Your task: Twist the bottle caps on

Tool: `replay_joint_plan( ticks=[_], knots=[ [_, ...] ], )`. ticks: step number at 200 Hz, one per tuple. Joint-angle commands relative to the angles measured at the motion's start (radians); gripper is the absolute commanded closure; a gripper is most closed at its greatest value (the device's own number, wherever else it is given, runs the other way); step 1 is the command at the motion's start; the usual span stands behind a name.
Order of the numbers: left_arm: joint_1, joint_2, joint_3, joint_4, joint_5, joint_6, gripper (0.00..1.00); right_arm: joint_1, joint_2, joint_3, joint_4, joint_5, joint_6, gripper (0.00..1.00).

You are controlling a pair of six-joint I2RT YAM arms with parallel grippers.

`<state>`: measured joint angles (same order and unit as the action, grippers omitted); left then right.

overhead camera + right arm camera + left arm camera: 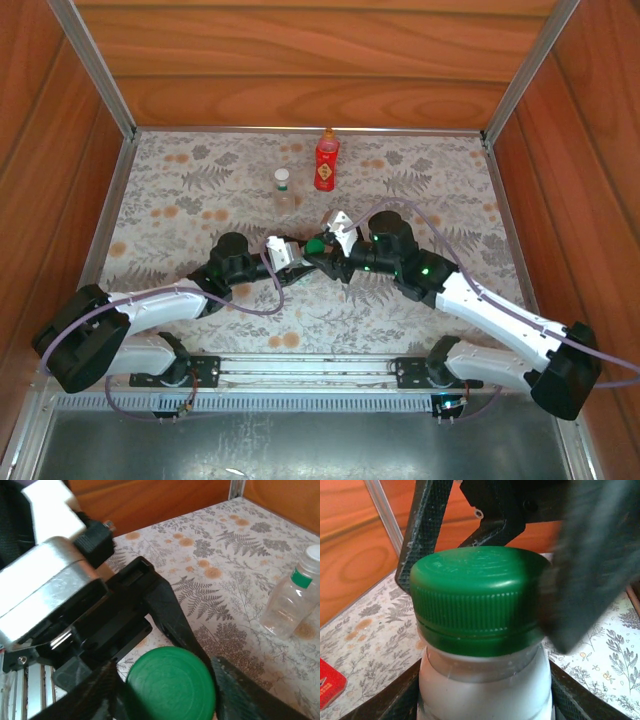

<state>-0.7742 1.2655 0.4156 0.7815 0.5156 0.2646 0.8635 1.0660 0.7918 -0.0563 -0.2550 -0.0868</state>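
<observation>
The left gripper (pixel 298 252) is clamped on the smooth white bottle (pixel 485 690) at the centre of the table (pixel 430 190). The right gripper (pixel 325 247) has its textured fingers (pixel 585 580) flanking the round, ribbed green cap (pixel 477 595) at 9 and 3 o'clock. Whether they are gripping it cannot be confirmed.

From here I read a green ribbed cap (pixel 477 597) over the white bottle (pixel 485 685). Red bottle (pixel 326 165): pale markings on the label, orange top. Clear bottle (pixel 290 602): white cap, green band at the neck. Table cover (pixel 180 200): off-white, grey fern print with orange blossoms. Walls (pixel 300 60): reddish-brown wood grain. Frame posts (pixel 97 70): silver. Both arms (pixel 500 310): white shells, black joints. I see a green light on the right one.
</observation>
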Motion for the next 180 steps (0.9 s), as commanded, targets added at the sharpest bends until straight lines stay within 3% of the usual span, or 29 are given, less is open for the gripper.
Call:
replay_joint_plan(
  ticks=[1, 34, 56, 79, 101, 128, 149, 180],
  knots=[
    [0.004, -0.006, 0.019, 0.009, 0.01, -0.002, 0.47, -0.001, 0.005, -0.002, 0.036, -0.024, -0.01, 0.55],
    [0.003, -0.002, 0.018, 0.009, -0.032, 0.004, 0.36, -0.001, -0.001, -0.004, 0.03, -0.005, -0.011, 0.63],
    [0.003, -0.003, 0.012, 0.011, -0.065, 0.008, 0.16, -0.001, -0.011, -0.008, 0.03, 0.07, -0.004, 0.65],
    [0.004, -0.022, -0.002, 0.012, -0.118, 0.008, 0.0, -0.014, -0.017, -0.023, 0.032, 0.249, 0.036, 0.67],
    [0.006, -0.038, -0.018, 0.012, -0.227, -0.02, 0.0, -0.075, -0.013, -0.032, 0.041, 0.388, 0.085, 0.69],
    [0.006, -0.038, -0.028, 0.013, -0.445, -0.097, 0.0, -0.163, 0.028, -0.017, 0.079, 0.51, 0.113, 0.72],
    [0.007, -0.028, -0.034, 0.013, -0.536, -0.15, 0.0, -0.225, 0.102, 0.036, 0.102, 0.509, 0.106, 0.71],
    [0.006, -0.021, -0.04, 0.013, -0.564, -0.2, 0.0, -0.299, 0.245, 0.151, 0.11, 0.467, 0.071, 0.69]
  ],
)
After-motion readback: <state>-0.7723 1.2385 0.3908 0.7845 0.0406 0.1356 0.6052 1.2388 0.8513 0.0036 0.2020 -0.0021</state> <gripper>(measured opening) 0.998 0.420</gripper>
